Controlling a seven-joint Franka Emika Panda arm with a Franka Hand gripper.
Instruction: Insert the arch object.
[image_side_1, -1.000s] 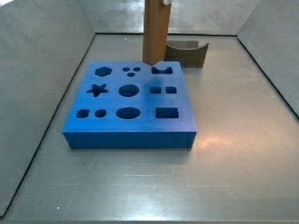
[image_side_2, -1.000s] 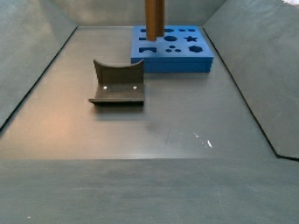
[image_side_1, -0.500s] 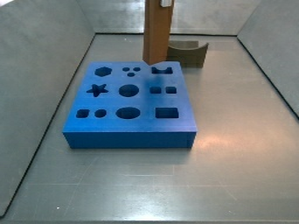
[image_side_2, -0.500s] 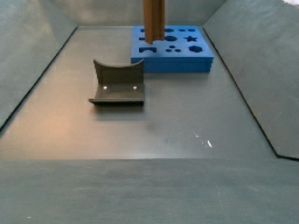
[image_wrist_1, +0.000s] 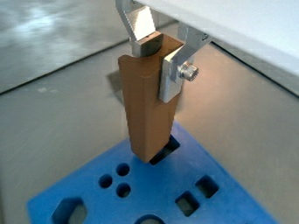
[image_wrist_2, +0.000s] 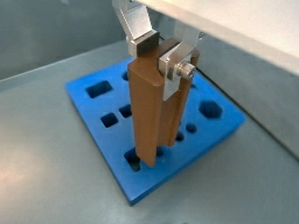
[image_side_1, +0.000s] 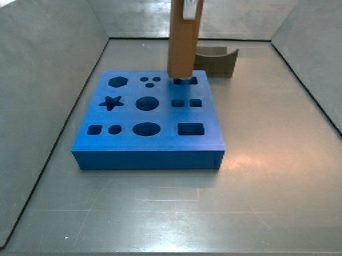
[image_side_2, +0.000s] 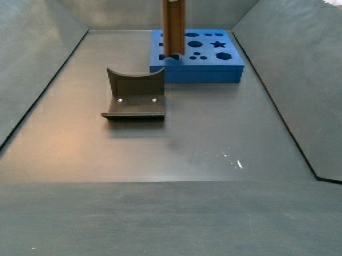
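My gripper is shut on the top of the arch object, a tall, slim brown block held upright; both also show in a wrist view, block. The block's lower end meets the arch-shaped hole at the far edge of the blue board; whether it is inside the hole I cannot tell. In both side views the block runs up out of frame, and the gripper is out of view there but for a finger tip in one. The board also shows in the other views.
The dark grey fixture with a curved scoop stands on the metal floor beside the board. The board has several other cut-outs, among them a star and circles. Grey walls enclose the floor.
The arch object has come down in my gripper and shifted slightly over the board; its lower end now reaches the board's top at the arch hole.
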